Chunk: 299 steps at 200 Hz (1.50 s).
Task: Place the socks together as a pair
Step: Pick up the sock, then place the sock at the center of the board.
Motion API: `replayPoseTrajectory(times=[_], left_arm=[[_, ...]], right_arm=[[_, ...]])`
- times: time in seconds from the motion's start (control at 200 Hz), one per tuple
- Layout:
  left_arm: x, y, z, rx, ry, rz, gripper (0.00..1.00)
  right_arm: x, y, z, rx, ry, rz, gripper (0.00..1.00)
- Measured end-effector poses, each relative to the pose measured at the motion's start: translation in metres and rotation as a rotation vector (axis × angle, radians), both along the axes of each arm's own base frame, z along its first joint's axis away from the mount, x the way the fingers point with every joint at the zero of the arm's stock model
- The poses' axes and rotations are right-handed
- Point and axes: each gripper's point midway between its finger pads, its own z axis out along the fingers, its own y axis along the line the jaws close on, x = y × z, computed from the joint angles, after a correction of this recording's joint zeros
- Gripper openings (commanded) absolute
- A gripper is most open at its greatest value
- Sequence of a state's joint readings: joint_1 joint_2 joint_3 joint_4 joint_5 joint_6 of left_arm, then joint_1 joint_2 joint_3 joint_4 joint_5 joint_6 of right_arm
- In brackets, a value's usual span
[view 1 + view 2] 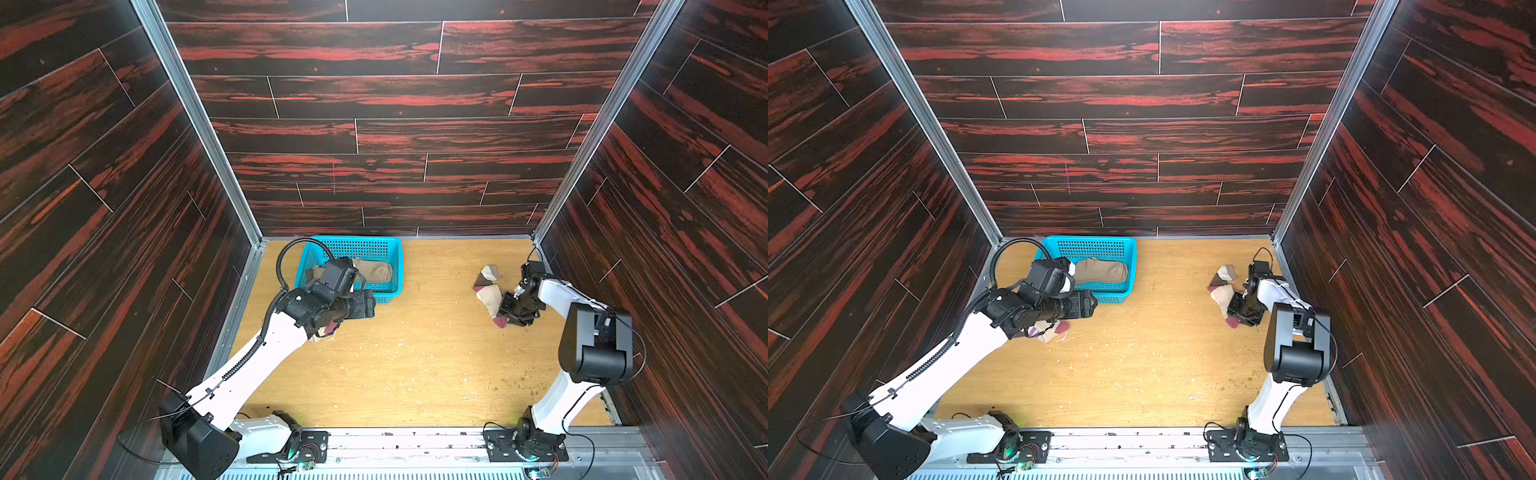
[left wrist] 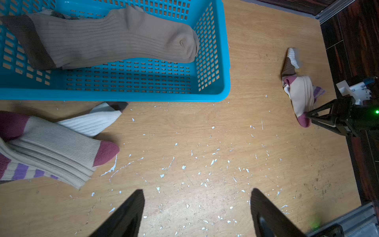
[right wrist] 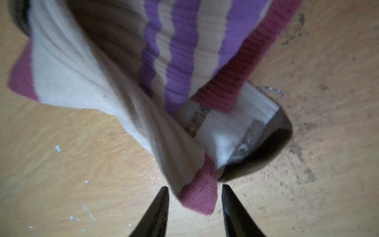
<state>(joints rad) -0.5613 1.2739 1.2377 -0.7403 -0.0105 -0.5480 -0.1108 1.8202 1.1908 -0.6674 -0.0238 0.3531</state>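
Observation:
A maroon-and-beige sock with purple stripes (image 1: 490, 300) lies crumpled at the table's right over a white sock with brown bands (image 1: 491, 272). My right gripper (image 3: 194, 187) is low at its maroon toe (image 3: 200, 197); the toe sits between the open jaws with a gap on each side. A matching maroon-beige sock (image 2: 53, 149) lies by the basket's front on a white sock (image 2: 90, 123), mostly under my left arm in both top views. My left gripper (image 2: 197, 190) hovers open over bare table, holding nothing. A plain tan sock with a brown cuff (image 2: 114, 39) lies in the basket.
The blue slotted basket (image 1: 392, 249) stands at the back left of the wooden table (image 1: 415, 353). A patterned sock edge (image 2: 53, 13) peeks out behind the tan one. Dark walls close in on three sides, the right one close to my right arm.

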Motion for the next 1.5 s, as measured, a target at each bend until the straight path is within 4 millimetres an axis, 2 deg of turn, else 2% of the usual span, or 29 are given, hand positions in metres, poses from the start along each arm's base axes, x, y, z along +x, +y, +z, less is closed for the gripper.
replayPoseTrajectory(times=[0.04, 0.11, 0.15, 0.281, 0.381, 0.481, 0.661, 0.787, 0.907, 1.042, 1.162, 1.273, 1.498], left_arm=[[0.000, 0.000, -0.001, 0.001, 0.001, 0.002, 0.82], [0.000, 0.001, -0.001, 0.002, 0.002, 0.004, 0.81], [0.000, 0.001, -0.001, 0.005, 0.001, 0.005, 0.81], [0.000, 0.003, -0.002, 0.016, 0.003, 0.012, 0.80], [0.000, 0.005, -0.003, 0.022, 0.002, 0.017, 0.79], [-0.003, 0.008, -0.003, 0.028, 0.002, 0.022, 0.79], [-0.005, 0.012, 0.005, 0.019, -0.021, 0.035, 0.79], [-0.006, 0.013, 0.007, 0.018, -0.026, 0.041, 0.79], [-0.005, 0.014, 0.007, 0.019, -0.027, 0.050, 0.79], [-0.003, 0.016, 0.009, 0.020, -0.035, 0.064, 0.79], [-0.001, 0.018, 0.015, 0.020, -0.050, 0.077, 0.79], [0.000, 0.021, 0.020, 0.023, -0.068, 0.090, 0.79], [-0.004, 0.031, 0.030, 0.032, -0.102, 0.121, 0.79]], right_arm=[[0.001, -0.001, -0.002, -0.003, 0.002, -0.001, 0.27], [0.002, -0.002, -0.006, -0.012, 0.004, 0.001, 0.07], [0.002, -0.003, -0.008, -0.017, 0.005, 0.002, 0.00], [0.003, -0.003, -0.006, -0.018, -0.014, 0.003, 0.00], [-0.001, 0.002, 0.014, 0.006, -0.066, 0.008, 0.00], [0.001, 0.013, 0.058, 0.055, -0.181, 0.022, 0.00], [-0.001, 0.043, 0.163, 0.200, -0.420, 0.097, 0.00], [-0.006, 0.067, 0.225, 0.309, -0.533, 0.171, 0.00], [-0.014, 0.088, 0.268, 0.414, -0.583, 0.239, 0.00], [-0.023, 0.115, 0.298, 0.503, -0.594, 0.323, 0.00], [-0.035, 0.140, 0.312, 0.571, -0.579, 0.391, 0.00], [-0.043, 0.153, 0.313, 0.637, -0.559, 0.413, 0.00], [-0.067, 0.184, 0.275, 0.780, -0.429, 0.443, 0.00]])
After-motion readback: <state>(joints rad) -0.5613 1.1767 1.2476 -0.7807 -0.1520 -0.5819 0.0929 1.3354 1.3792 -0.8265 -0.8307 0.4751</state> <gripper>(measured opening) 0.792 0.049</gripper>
